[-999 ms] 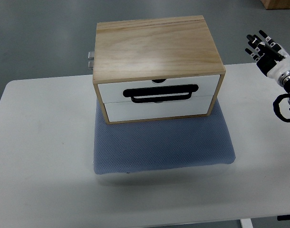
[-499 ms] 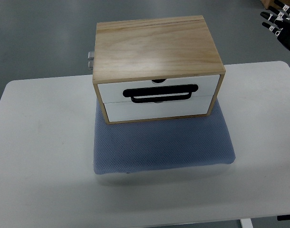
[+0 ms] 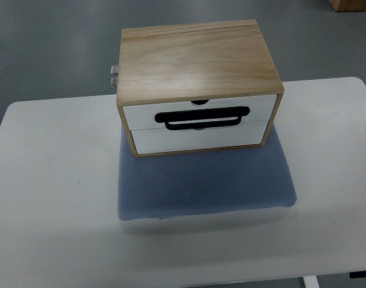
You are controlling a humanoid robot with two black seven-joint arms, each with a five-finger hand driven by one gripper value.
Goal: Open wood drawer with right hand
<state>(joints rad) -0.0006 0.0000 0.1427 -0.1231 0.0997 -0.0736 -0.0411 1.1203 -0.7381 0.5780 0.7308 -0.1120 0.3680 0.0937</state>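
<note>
— Looking down, what sits under everything?

— A white table with rounded corners, filling most of the view. Its top is plain and matte, with a few faint marks on the left side. Beyond its far edge lies grey floor, smooth and dull.

— And on the table?

— A blue-grey mat with a fine dotted weave lies near the middle. The wood box stands on the mat's far part, its back reaching past the mat's edge. The mat's near part is bare.

— Where is the drawer?

— In the box front, facing the camera. Two white drawer fronts are stacked; the upper drawer carries a black handle along its lower edge. Both fronts sit flush with the wood frame, so both are closed.

— Anything else around?

— A small metal fitting pokes out at the box's left rear side. A bit of brown, cardboard-like material shows at the top right corner, on the floor.

— The hands? Fingers released or clenched?

— Neither hand is in view, so I cannot tell.
</note>
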